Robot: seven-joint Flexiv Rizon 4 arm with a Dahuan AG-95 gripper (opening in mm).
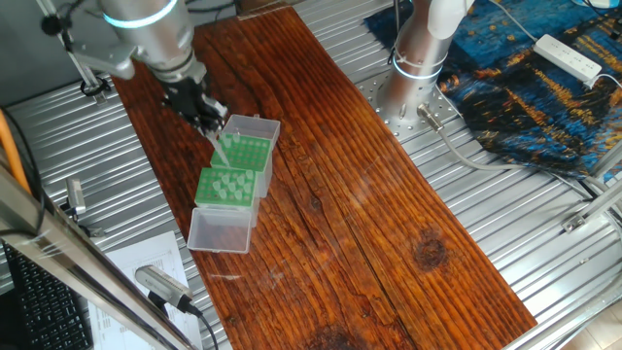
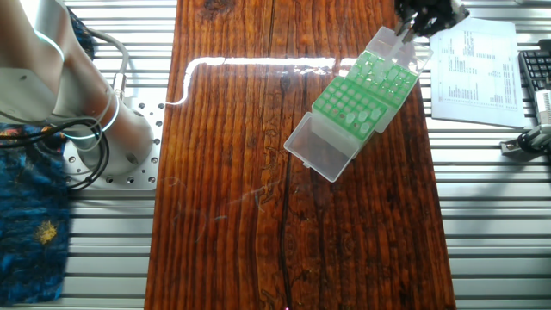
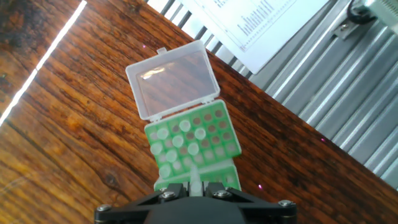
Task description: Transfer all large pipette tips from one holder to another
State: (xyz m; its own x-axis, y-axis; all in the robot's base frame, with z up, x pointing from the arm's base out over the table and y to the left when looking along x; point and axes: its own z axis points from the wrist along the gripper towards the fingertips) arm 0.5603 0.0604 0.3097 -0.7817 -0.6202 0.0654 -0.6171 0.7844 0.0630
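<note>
My pincer [image 1: 216, 127] clamped on one tip [image 1: 222, 148], above the near rack, remaining tips [image 3: 178, 144] in the far rack, lid [image 3: 175, 81] at 12 o'clock, wooden desk [image 1: 389, 214].

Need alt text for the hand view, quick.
The hand holds one pale tip above two green racks on a wooden table. The farther rack holds about ten tips and has a clear lid lying open.
</note>
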